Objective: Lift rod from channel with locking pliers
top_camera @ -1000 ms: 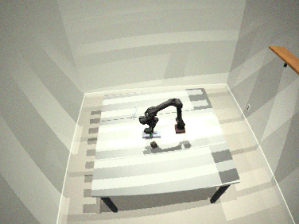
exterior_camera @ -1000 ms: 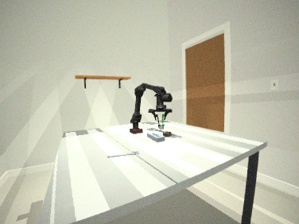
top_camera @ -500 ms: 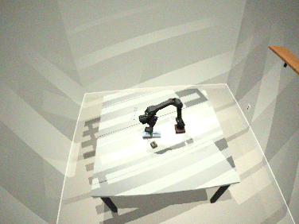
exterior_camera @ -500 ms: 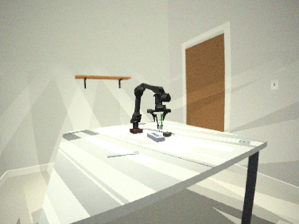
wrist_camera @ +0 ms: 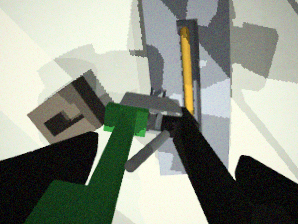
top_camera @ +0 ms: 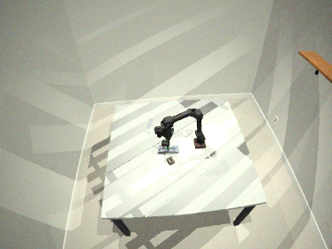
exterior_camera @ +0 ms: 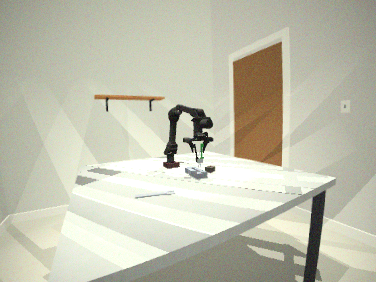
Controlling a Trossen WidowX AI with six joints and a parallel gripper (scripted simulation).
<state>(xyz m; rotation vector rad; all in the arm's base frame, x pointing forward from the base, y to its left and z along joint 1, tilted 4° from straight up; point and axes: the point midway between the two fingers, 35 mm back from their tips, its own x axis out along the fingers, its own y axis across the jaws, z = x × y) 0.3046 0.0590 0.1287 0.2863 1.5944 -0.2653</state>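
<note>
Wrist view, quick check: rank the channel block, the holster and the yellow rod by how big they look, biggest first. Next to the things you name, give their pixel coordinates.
1. Channel block [top_camera: 176,152] [exterior_camera: 198,175] [wrist_camera: 215,95]
2. Holster [top_camera: 170,161] [exterior_camera: 210,169] [wrist_camera: 59,110]
3. Yellow rod [wrist_camera: 187,70]

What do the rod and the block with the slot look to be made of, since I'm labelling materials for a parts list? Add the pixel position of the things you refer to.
Rod [wrist_camera: 187,70]: perhaps painted metal or plastic; even yellow-orange colour, no visible grain.

Slotted block [top_camera: 175,152] [exterior_camera: 199,174] [wrist_camera: 215,140]: possibly metal or plastic; plain blue-grey faces, finish unclear under patchy shadows.
</note>
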